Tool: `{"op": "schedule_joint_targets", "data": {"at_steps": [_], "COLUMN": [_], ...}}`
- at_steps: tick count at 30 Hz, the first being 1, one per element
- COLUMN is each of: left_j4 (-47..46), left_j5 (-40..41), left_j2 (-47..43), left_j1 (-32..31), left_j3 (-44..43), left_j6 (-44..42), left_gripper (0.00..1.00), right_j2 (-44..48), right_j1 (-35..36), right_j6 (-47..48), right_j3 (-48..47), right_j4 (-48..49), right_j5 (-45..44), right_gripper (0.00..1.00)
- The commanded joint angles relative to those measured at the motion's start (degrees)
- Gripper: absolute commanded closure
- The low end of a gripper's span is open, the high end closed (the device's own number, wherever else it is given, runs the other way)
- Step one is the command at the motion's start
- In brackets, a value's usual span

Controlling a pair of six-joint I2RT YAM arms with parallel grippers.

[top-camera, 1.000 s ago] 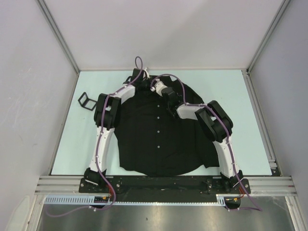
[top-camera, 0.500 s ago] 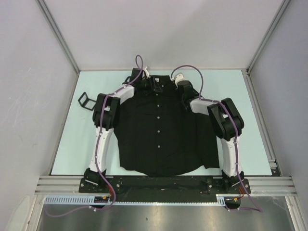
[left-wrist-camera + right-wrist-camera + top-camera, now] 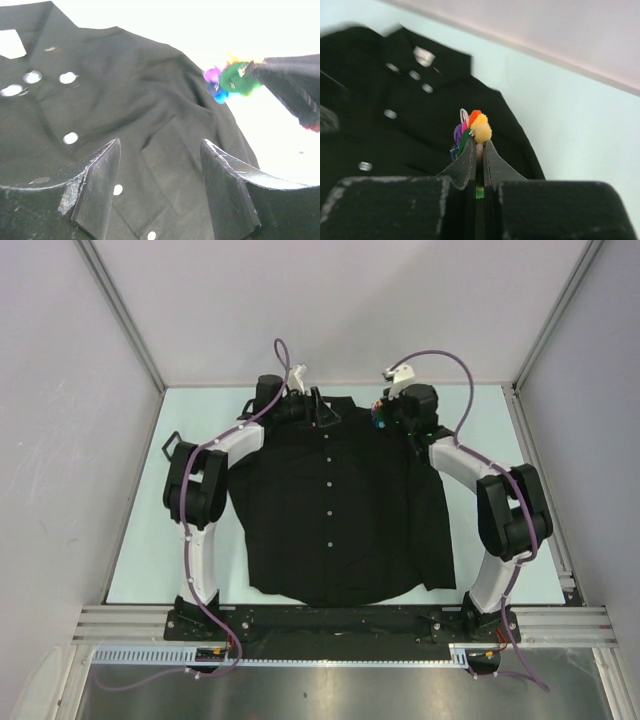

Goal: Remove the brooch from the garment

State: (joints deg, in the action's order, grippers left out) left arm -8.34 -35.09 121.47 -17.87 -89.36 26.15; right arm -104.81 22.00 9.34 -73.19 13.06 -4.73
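Observation:
The black shirt (image 3: 340,510) lies flat with its collar at the far side and a row of white buttons down the middle. My right gripper (image 3: 478,144) is shut on the rainbow flower brooch (image 3: 474,128) and holds it in the air above the shirt's far right shoulder. The brooch also shows in the left wrist view (image 3: 231,81) and in the top view (image 3: 381,416), clear of the cloth. My left gripper (image 3: 161,187) is open and empty above the shirt's chest, near the collar (image 3: 318,412).
A small black clip-like object (image 3: 177,447) lies on the pale table (image 3: 520,490) left of the shirt. Metal frame posts and grey walls close in the table's sides and back.
My right gripper has moved from the shirt's upper middle to the far right, carrying the brooch off the cloth. My left arm has swung outward, its gripper staying near the collar.

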Motion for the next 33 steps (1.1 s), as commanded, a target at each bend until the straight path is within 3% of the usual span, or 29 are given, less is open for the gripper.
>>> {"op": "schedule_joint_targets", "data": {"at_steps": [1, 3, 9, 13, 19, 28, 33], "left_j4": [-6.42, -9.76, -11.52, -16.17, -15.66, -23.64, -31.89], "left_j5": [-12.70, -14.56, -18.87, -19.40, -19.75, -24.23, -26.16], "left_j2": [-1.23, -1.58, 1.83, 4.47, 5.97, 5.80, 7.55], "left_j1": [-0.24, -0.24, -0.32, -0.50, -0.94, -2.35, -2.79], "left_j3": [0.15, 1.03, -1.25, -1.52, -2.57, -0.99, -0.73], "left_j6": [-1.29, -0.32, 3.37, 9.79, 10.76, 13.31, 19.79], "left_gripper": [0.32, 0.32, 0.32, 0.35, 0.33, 0.31, 0.37], "right_j2": [-0.82, -2.23, -2.94, -5.04, -6.89, -6.81, -7.51], "right_j1": [-6.34, -8.81, -11.01, -11.54, -12.16, -12.51, -12.59], "right_j6": [-14.40, -17.86, -25.33, -28.94, -33.77, -33.07, -34.39], "right_j3": [2.44, 2.52, 6.38, 7.53, 9.02, 9.73, 9.99], "right_j4": [6.87, 8.73, 21.02, 27.71, 35.53, 36.42, 39.14], "right_j5": [26.55, 35.00, 47.43, 49.64, 51.31, 52.37, 53.51], "right_gripper": [1.00, 1.00, 1.00, 1.00, 1.00, 1.00, 1.00]}}
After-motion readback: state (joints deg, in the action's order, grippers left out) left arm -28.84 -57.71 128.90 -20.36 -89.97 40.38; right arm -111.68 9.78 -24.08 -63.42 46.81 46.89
